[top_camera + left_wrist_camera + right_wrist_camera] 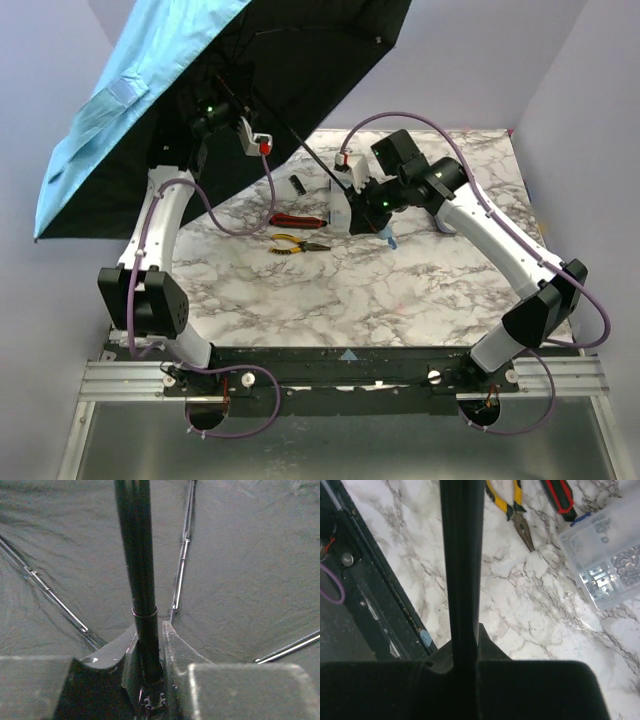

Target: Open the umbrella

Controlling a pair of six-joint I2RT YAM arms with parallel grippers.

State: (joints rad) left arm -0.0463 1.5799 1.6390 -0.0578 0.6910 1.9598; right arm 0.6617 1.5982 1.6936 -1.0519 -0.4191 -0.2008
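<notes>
Umbrella (150, 90): canopy spread over far-left bench (400, 300) corner, light, floppy. Grip the stiff, slick shaft (135, 555); left jaws are slightly open around it and right jaws pinch it.

No legible text, label, brand, number or sign in any view.
</notes>
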